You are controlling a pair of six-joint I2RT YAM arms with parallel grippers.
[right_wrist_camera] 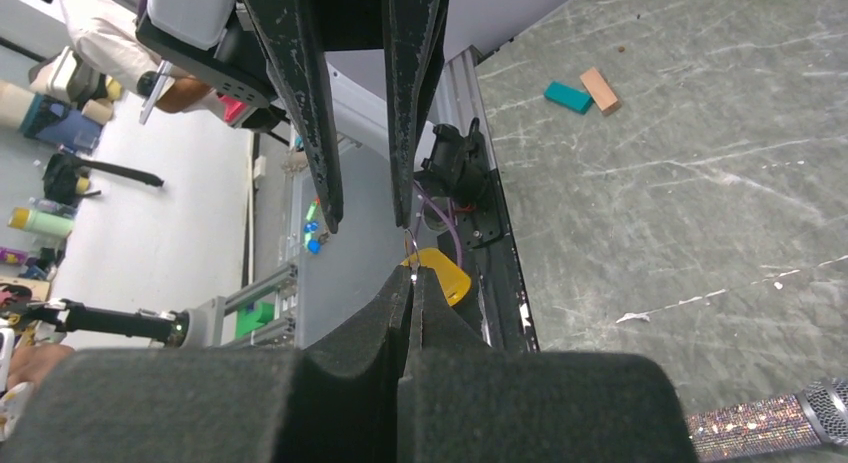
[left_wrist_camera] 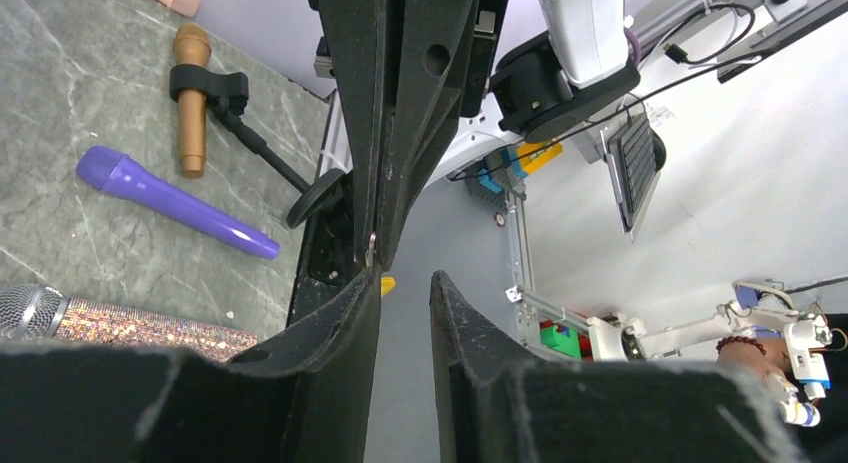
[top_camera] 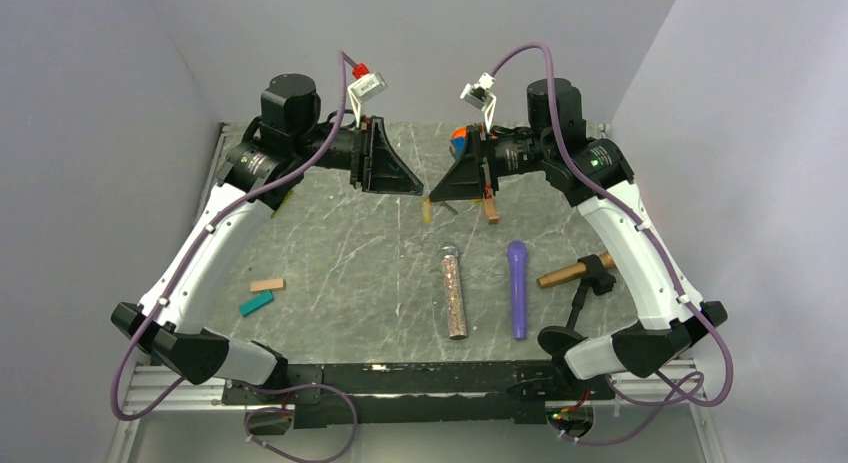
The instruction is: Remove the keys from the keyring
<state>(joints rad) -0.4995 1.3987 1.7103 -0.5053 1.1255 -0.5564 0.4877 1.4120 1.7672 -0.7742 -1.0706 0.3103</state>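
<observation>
A grey marbled table (top_camera: 340,273) sits between pale walls, with two robot arms meeting above its far middle. A glittery pink microphone (top_camera: 454,293) and a purple plastic microphone (top_camera: 517,288) lie nearer the arm bases.

The right pincer (right_wrist_camera: 413,275) is clenched, apparently on a thin wire keyring (right_wrist_camera: 409,255). A small flat yellow key (right_wrist_camera: 445,275) hangs just past its tips, above the table. The left pincer (left_wrist_camera: 405,275) faces it tip to tip. Its jaws are apart and grasp nothing, with one tip close beside the ring.

The step in hand seems to be taking hold of the key while the ring is held firm. The next move likely calls for the left jaws to pinch the tiny key squarely, then slide it along the wire and off.
</observation>
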